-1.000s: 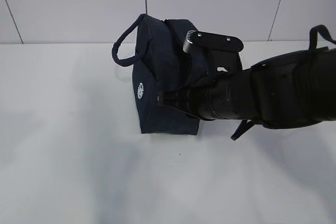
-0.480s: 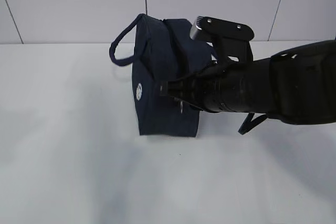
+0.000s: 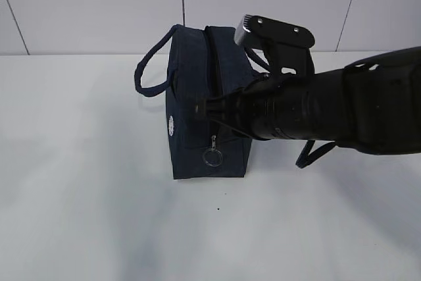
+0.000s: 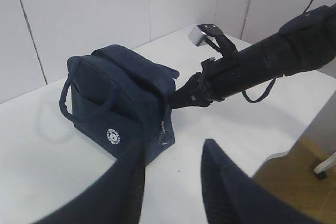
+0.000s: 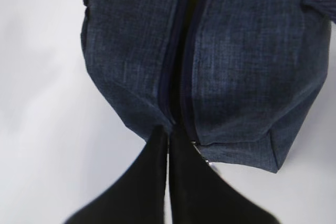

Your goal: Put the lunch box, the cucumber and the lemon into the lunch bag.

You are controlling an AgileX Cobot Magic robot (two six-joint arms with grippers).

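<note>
The lunch bag (image 3: 197, 103) is dark navy fabric with a small round white logo (image 3: 171, 125) on its left face and a silvery metal ring pull (image 3: 212, 156), standing on a plain white tabletop (image 3: 79, 215) beside the black right arm (image 3: 316, 116).

Navy lunch bag (image 3: 197, 97) upright (zipper parted)

Your right arm (image 3: 342, 116) comes in from the right edge of the exterior view, lying nearly level, with its wrist near the frame's centre. Your right gripper (image 5: 168, 140) has its two dark fingers pressed together, tips pointing up the wrist frame. Your left gripper (image 4: 170, 153) fills the lower centre of its wrist view, fingers parted around empty space.
</note>
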